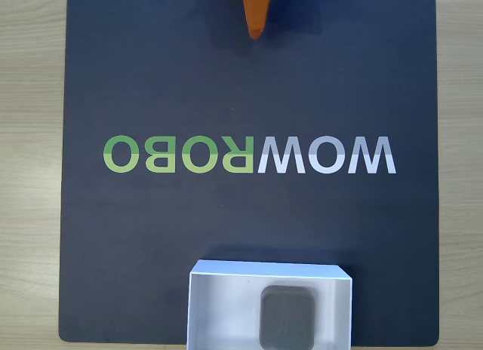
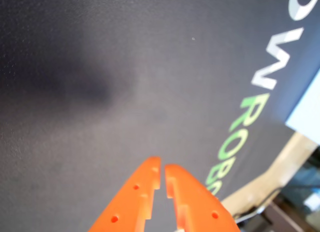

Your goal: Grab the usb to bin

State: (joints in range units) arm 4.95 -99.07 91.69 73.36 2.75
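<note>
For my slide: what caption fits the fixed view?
Small grey rounded-square block lying inside white shallow box on dark mat; orange gripper retracted, empty.

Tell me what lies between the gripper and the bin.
In the fixed view, bare dark mat with the WOWROBO lettering separates the gripper from the bin; no object lies there.

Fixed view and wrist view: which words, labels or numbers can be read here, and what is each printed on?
"WOWROBO", printed upside down on the dark mat in the fixed view: "WOW" in pale grey, "ROBO" in green.
"W ROB", part of the same print on the mat in the wrist view; the remaining letters are cut off or blurred.
Grey usb, white bin, orange pincer: no readable text.
</note>
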